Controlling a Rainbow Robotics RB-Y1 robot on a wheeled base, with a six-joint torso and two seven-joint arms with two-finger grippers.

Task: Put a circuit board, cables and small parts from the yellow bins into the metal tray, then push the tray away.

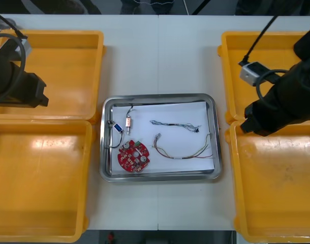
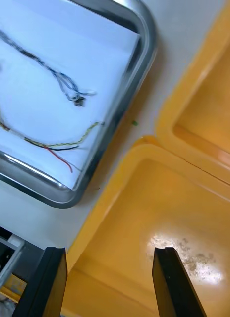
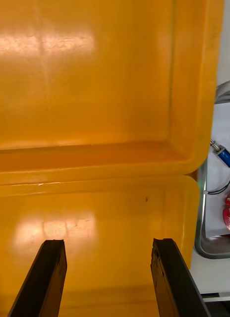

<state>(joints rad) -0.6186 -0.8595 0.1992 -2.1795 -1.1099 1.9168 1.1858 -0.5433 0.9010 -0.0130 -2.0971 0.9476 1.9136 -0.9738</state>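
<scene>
Now we see the metal tray (image 1: pixel 160 97) between the yellow bins (image 1: pixel 38 178), holding a red circuit board (image 1: pixel 134 157), a blue and white cable (image 1: pixel 173 123), a red and yellow cable (image 1: pixel 183 156) and small metal parts (image 1: pixel 128 122). Our left gripper (image 3: pixel 107 242) and right gripper (image 2: pixel 110 250) hover over bins, wide open, empty.

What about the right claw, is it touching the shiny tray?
Apart. The right wrist view shows the right claw open over a yellow bin, with the metal tray lying clear of it.

We see the light table (image 1: pixel 160 56) bearing the metal tray (image 1: pixel 160 96) at centre, with yellow bins (image 1: pixel 88 168) paired at the left and right edges.
</scene>
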